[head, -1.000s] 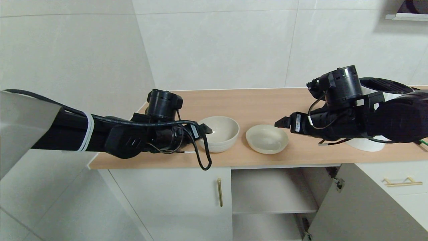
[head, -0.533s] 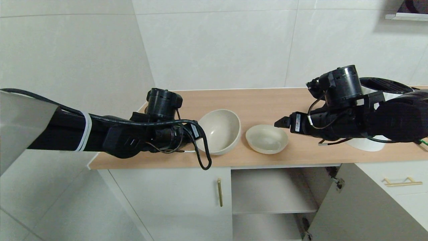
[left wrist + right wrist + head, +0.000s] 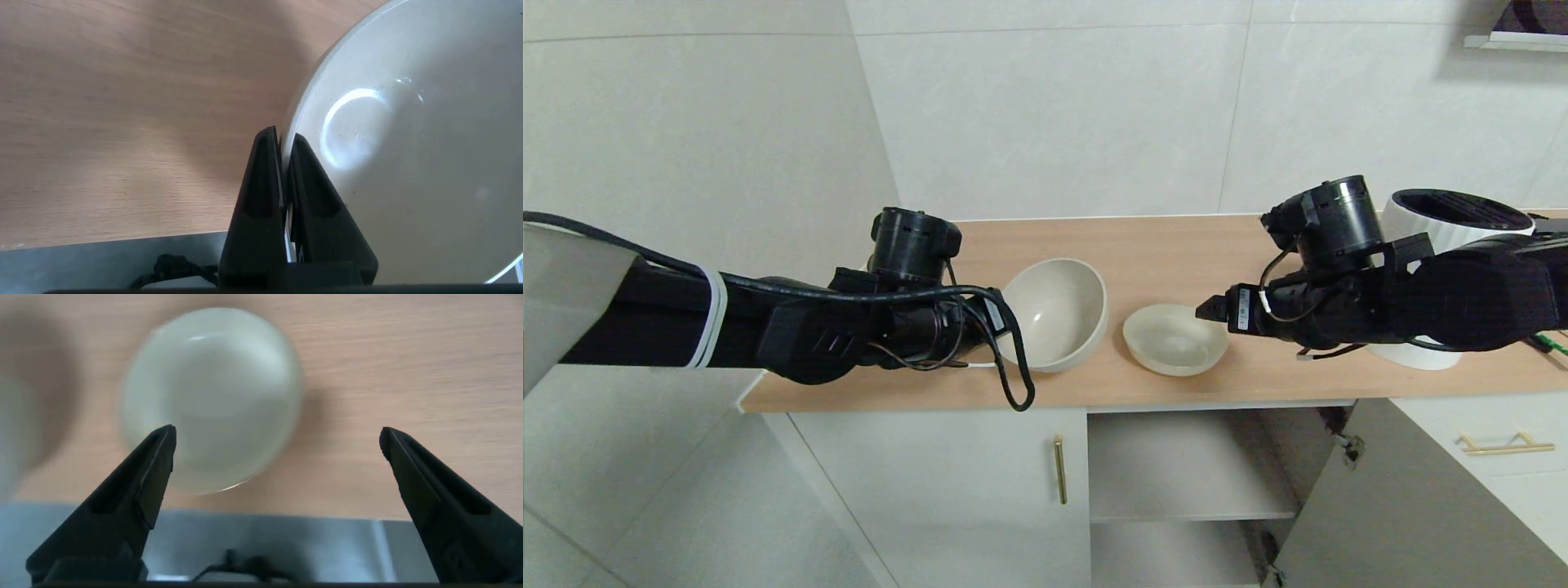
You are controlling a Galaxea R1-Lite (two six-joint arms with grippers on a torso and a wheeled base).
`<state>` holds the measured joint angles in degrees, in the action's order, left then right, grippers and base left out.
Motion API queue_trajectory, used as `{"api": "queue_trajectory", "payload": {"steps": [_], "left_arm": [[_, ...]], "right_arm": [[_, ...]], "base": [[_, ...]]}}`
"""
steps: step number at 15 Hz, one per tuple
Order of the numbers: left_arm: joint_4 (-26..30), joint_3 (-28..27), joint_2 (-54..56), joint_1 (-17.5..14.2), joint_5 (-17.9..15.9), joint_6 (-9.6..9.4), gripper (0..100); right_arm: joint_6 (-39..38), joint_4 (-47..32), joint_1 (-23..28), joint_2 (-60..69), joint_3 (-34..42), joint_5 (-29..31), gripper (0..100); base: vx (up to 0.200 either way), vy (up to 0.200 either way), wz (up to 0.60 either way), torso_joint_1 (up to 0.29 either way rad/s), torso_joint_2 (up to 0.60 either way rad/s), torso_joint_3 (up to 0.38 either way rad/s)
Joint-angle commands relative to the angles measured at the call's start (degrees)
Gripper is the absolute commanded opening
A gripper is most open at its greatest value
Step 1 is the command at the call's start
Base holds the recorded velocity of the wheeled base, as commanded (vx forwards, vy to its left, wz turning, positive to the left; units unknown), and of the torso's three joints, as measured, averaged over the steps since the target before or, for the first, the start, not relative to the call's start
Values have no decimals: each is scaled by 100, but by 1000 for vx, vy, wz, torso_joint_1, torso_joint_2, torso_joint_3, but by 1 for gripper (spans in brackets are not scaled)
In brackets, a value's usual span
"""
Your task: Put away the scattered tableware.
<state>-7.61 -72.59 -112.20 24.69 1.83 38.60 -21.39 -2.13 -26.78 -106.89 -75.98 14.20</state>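
Nearest me, under the counter, the cabinet stands open with a bare shelf, door swung right. I judge that's where the tableware goes.

On the counter's front part, my left gripper is clamped on the left rim of the big bowl. In the left wrist view its two fingers pinch the bowl wall, one inside and one outside. The bowl is tilted with its mouth toward the left arm, and its low side looks to be resting on the wood.

Just beside it sits the small bowl, upright and flat on the counter. The two bowls don't touch. My right gripper hovers at its right rim, jaws spread wide and holding nothing.

Step in hand, I'd say: holding the big bowl while my right gripper moves in to grasp the small one.
- Hold the thin rim pinch firm, since the bowl could pivot.
- Later, raise it clear before swinging, away from the small bowl.
- Then bring it down to the shelf, level and slow.
- Right arm: one finger inside the small bowl's rim.

Farther right stands a white pot, with the tiled wall behind it.
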Motion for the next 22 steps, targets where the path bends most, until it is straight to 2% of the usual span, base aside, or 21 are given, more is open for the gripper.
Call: {"api": "queue_trajectory", "payload": {"steps": [1, 3, 9, 16, 17, 22], "left_arm": [[5, 9, 49, 1, 2, -1, 0], [14, 9, 41, 1, 2, -1, 0], [14, 17, 76, 1, -7, -1, 0], [14, 17, 67, 1, -7, -1, 0], [14, 17, 76, 1, -7, -1, 0], [14, 17, 84, 1, -7, -1, 0]], "right_arm": [[127, 11, -20, -368, -13, 346, 100], [294, 90, -20, -649, -22, 707, 100], [303, 662, 15, -983, -31, 724, 100], [285, 679, 77, -1001, -74, 680, 100], [285, 679, 77, -1053, -83, 680, 0], [267, 670, 77, -1106, -145, 672, 0]], "base": [[0, 0, 0, 0, 0, 0], [0, 0, 0, 0, 0, 0], [0, 0, 0, 0, 0, 0], [0, 0, 0, 0, 0, 0], [0, 0, 0, 0, 0, 0], [0, 0, 0, 0, 0, 0]]}}
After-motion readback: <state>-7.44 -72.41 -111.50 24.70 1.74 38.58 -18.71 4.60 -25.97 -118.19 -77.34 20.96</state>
